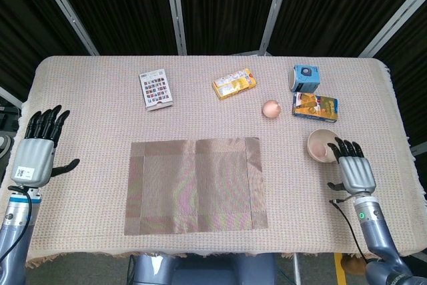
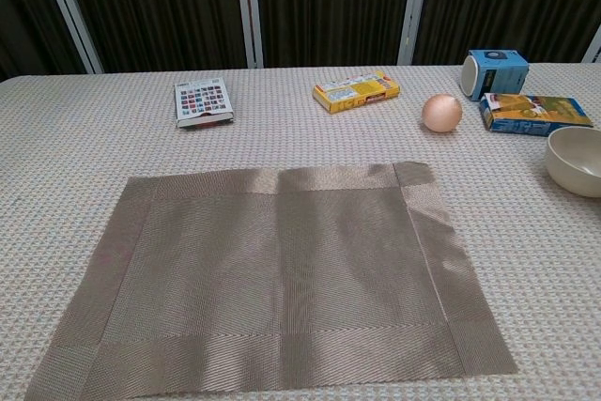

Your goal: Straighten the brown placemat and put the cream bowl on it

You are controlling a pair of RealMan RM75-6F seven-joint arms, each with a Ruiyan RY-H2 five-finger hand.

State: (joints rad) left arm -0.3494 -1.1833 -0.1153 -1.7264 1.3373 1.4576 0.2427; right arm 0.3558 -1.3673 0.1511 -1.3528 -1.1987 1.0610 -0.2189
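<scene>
The brown placemat (image 1: 195, 185) lies flat on the front middle of the table, its edges roughly square to the table; the chest view shows the placemat (image 2: 272, 274) filling the foreground. The cream bowl (image 1: 322, 143) stands upright to the right of the mat, apart from it, and the bowl (image 2: 575, 161) shows at the right edge of the chest view. My right hand (image 1: 353, 170) is open with fingers spread, its fingertips at the bowl's near rim. My left hand (image 1: 38, 153) is open at the far left, well clear of the mat. Neither hand shows in the chest view.
At the back lie a card of coloured squares (image 1: 155, 89), a yellow box (image 1: 234, 83), a blue-white box (image 1: 305, 78) and a blue-yellow box (image 1: 314, 107). An egg-like ball (image 1: 271, 108) rests near the bowl. The table's right edge runs close to my right hand.
</scene>
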